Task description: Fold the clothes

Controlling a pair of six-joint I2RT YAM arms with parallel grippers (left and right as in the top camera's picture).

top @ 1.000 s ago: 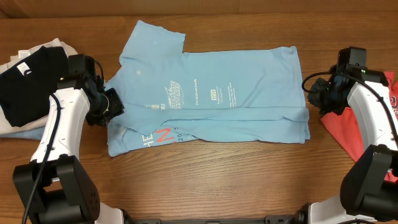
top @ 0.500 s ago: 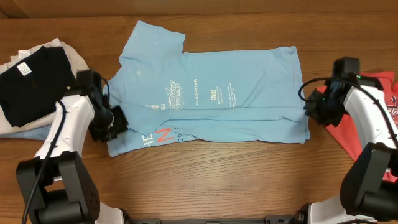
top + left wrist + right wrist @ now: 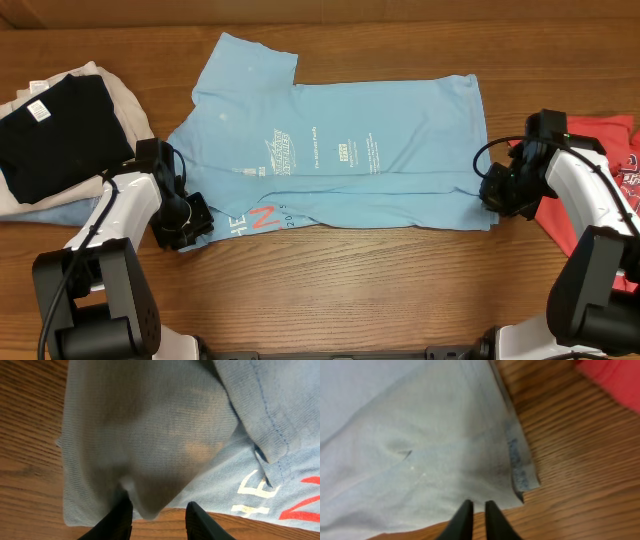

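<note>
The light blue T-shirt (image 3: 350,140) lies flat across the middle of the table, partly folded, with red-orange lettering near its front left corner. My left gripper (image 3: 190,225) is at that corner. In the left wrist view it (image 3: 157,507) stands open, and a raised fold of the blue cloth (image 3: 165,435) hangs between the fingers. My right gripper (image 3: 495,190) is at the shirt's front right corner. In the right wrist view it (image 3: 476,505) is nearly shut above the hem edge of the cloth (image 3: 420,425). The red T-shirt (image 3: 600,128) lies at the far right, partly under my right arm.
A pile of folded clothes sits at the left, a black garment (image 3: 50,130) on top of a beige one (image 3: 115,90). Bare wooden table (image 3: 330,280) runs along the front. Red cloth (image 3: 610,375) shows just beyond the blue hem.
My left gripper has moved along the shirt's left edge to its front corner. My right gripper has moved in to the front right corner.
</note>
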